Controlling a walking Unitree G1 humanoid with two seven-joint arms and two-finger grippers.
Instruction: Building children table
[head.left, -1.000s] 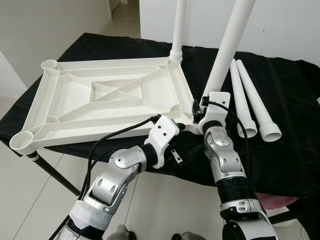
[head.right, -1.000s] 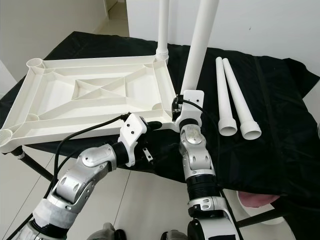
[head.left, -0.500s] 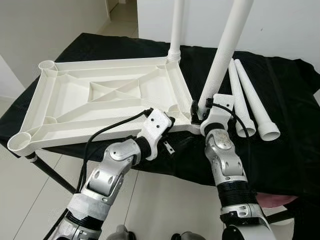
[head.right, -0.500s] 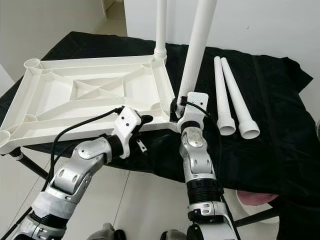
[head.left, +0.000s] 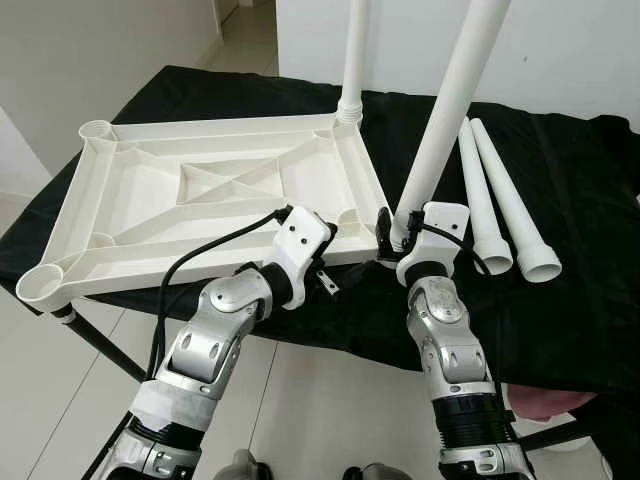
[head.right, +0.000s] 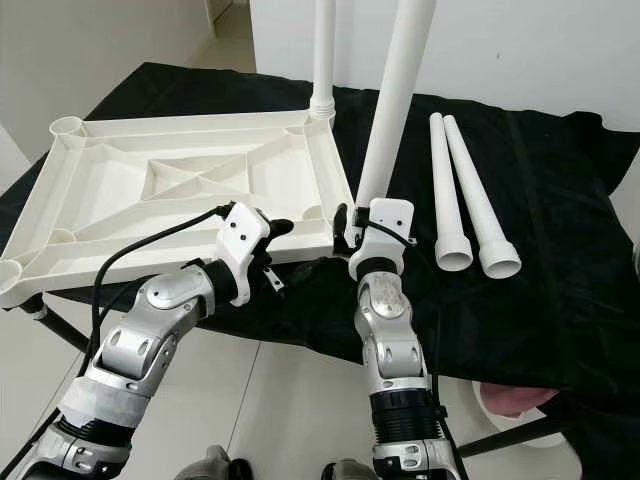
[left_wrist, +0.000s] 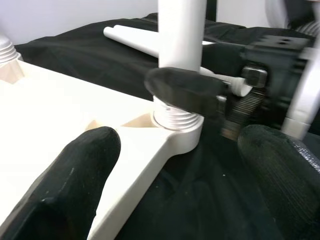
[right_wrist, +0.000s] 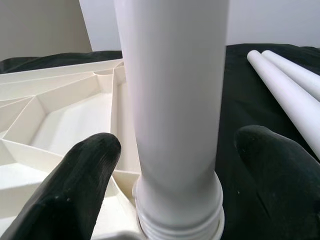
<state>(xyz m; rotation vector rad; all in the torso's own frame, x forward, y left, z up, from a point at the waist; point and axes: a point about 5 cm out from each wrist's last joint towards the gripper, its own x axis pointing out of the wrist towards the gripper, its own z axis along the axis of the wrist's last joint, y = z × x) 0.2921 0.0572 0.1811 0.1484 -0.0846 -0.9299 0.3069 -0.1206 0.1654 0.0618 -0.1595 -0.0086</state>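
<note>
Your upturned white table panel (head.left: 215, 195) lies on the black-draped tabletop (head.left: 560, 300) so its corner sockets face up for the legs. Your right gripper (right_wrist: 175, 190) sits at the near right corner with jaws open either side of the standing leg (head.left: 445, 125), not pinching it, probably placed to turn it down into its threaded socket. Your left gripper (left_wrist: 165, 165) hovers beside the same corner, jaws spread and holding nothing, likely to steady the panel. A second leg (head.left: 354, 55) stands in the far corner. Two loose legs (head.left: 505, 205) lie right of the panel; the two left sockets (head.left: 97, 129) hold nothing.
</note>
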